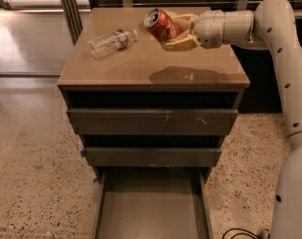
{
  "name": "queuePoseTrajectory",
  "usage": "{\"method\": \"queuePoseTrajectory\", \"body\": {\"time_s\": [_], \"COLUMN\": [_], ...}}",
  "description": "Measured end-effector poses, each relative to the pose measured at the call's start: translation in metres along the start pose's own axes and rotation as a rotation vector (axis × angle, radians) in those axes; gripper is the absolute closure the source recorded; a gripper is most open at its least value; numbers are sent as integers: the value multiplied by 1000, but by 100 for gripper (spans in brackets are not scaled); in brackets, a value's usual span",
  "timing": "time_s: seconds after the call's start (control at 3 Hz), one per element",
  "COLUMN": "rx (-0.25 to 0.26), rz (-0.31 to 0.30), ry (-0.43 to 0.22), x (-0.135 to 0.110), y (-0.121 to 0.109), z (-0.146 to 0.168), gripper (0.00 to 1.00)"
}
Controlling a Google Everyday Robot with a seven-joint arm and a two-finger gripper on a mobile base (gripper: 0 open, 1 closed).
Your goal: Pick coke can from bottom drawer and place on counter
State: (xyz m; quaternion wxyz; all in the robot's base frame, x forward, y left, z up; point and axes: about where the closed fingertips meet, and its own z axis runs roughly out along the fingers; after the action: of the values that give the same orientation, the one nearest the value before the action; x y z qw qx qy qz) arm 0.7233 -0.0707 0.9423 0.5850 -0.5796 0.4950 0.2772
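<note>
The red coke can (160,25) with a silver top is held tilted in my gripper (176,30), above the back middle of the tan counter (140,68). The gripper's beige fingers are shut on the can, and the white arm reaches in from the right. The can casts a shadow on the counter near its front right. The bottom drawer (153,208) stands pulled open below, and its flat dark tray is bare.
A clear plastic water bottle (110,41) lies on its side at the counter's back left. The two upper drawers (151,121) are slightly open. A speckled floor surrounds the cabinet. A dark post (70,6) stands at the back left. A cable (240,232) lies on the floor at the bottom right.
</note>
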Motion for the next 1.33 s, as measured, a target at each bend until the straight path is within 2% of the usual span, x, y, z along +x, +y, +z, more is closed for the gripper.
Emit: {"method": "queuePoseTrajectory", "body": {"time_s": [0.33, 0.67, 1.0, 1.33], "rx": [99, 143, 143, 137], "rz": [125, 144, 144, 146], "ry": [-139, -172, -172, -121], "x": [39, 48, 48, 50], "y": [-36, -50, -50, -49], "z": [-13, -25, -25, -24], "gripper": [100, 100, 100, 100]}}
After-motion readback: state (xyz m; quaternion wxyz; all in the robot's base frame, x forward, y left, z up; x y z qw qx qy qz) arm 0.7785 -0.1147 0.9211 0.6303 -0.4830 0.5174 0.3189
